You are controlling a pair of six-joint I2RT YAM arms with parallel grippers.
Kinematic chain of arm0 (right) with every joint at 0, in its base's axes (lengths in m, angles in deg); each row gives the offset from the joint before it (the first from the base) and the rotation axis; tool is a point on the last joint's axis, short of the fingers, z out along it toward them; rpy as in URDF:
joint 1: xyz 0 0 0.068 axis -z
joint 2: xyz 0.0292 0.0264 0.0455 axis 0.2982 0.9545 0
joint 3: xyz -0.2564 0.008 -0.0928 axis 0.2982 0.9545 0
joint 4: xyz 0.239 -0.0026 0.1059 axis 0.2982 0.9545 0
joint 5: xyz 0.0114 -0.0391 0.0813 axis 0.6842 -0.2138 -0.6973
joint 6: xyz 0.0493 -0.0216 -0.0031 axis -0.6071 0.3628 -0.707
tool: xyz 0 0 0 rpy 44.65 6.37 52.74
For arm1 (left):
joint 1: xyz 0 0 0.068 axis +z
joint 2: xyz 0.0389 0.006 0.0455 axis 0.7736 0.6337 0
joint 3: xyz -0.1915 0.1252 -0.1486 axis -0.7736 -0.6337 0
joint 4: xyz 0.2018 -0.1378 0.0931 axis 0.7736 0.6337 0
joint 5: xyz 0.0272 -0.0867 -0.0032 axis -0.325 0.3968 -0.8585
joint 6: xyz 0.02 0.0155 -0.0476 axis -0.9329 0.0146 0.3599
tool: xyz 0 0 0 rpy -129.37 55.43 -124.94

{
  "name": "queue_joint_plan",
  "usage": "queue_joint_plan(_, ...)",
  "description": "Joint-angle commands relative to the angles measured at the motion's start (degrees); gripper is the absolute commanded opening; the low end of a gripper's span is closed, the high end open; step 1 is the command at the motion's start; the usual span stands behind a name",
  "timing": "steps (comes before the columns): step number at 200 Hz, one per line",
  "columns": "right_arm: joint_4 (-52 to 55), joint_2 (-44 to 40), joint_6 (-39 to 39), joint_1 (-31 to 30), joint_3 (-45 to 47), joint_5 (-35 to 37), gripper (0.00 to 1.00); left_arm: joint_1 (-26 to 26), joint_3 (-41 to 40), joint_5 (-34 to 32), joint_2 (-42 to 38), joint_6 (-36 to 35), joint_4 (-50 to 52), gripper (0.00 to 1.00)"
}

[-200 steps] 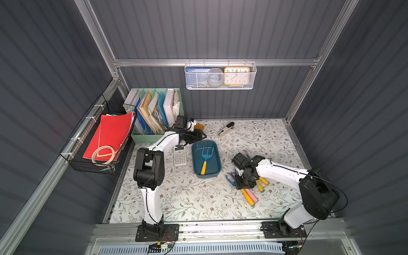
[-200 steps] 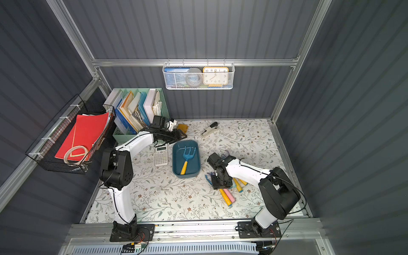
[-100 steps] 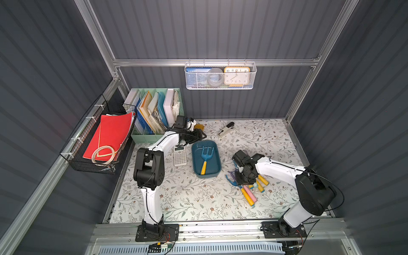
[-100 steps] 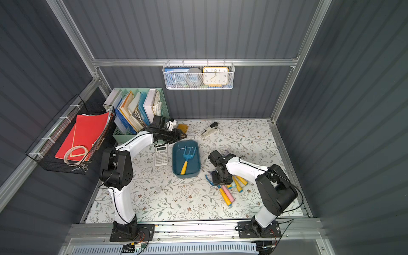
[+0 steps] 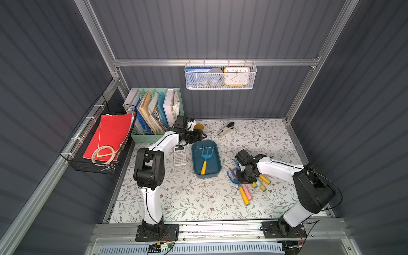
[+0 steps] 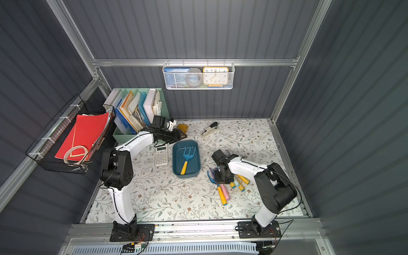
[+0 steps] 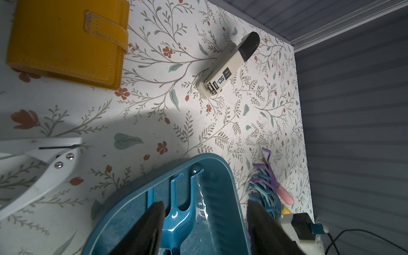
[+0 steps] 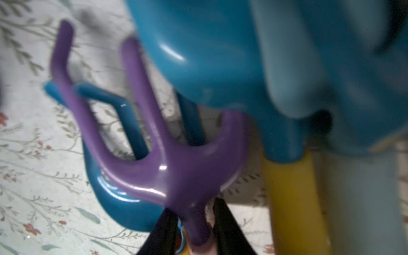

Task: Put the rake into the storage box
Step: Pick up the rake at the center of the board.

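A blue plastic rake with a yellow handle (image 5: 205, 155) already lies flat inside the shallow dark teal plastic storage box (image 5: 215, 164). Its tines point toward the back wall and its handle toward the near rim, as both top views show. The box sits on the floral-patterned desk (image 5: 194, 198), just beside a white calculator (image 5: 180, 155).

The work in hand concerns a second rake. The right gripper (image 8: 195, 213) is down in the heap of toy garden tools (image 5: 245, 193) on the right arm's side of the box. The right wrist view shows its black jaws clenched on the thin neck of a purple plastic rake (image 8: 176, 174), just where the head narrows toward a pale pink handle. That rake lies across a darker blue rake (image 8: 123, 205), and a blue scoop (image 8: 198, 55) crowds over its tines. I cannot tell whether it has left the desk. It is outside the box, with bare desk between them.

The left gripper (image 7: 205, 205) hangs over the far end of the box. Its jaws are released with nothing held between them, and the boxed rake's tines lie below.

By my judgement the grasp on the purple rake is made. The lift, the carry across to the box and the release inside it are left to do. The overlapping tines could drag a neighbouring tool along on the way up.
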Motion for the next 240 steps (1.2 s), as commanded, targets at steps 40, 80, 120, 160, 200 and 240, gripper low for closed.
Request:
queue_joint_plan(40, 3.99, 2.41, 0.79, 0.50, -4.31, 1.13, 0.04, 0.03, 0.74, 1.56, 0.72, -0.21, 0.53, 0.67)
queue_joint_plan(80, 7.72, -2.04, 2.99, 0.50, -12.80, 1.65, 0.04, 0.43, 1.62, 14.42, -0.19, -3.88, 0.39, 0.85)
queue_joint_plan(120, 4.02, -3.79, 3.19, 0.74, -16.75, 1.76, 0.03, 0.43, 3.81, 25.59, 0.14, -10.20, 4.88, 0.84)
queue_joint_plan(160, -4.30, 1.59, 1.03, 0.76, -21.29, -3.20, 0.02, 0.43, 3.27, 29.47, 0.06, -11.42, 5.36, 0.79)
queue_joint_plan(200, -5.33, 9.94, 1.52, 0.28, -31.93, -7.12, 0.01, 0.43, 3.70, 30.03, 1.02, -11.00, 5.76, 0.76)
queue_joint_plan(240, -6.41, 13.68, 2.45, -1.18, -37.17, -12.51, 0.01, 0.45, 5.00, 28.41, 2.44, -10.46, 7.24, 0.74)
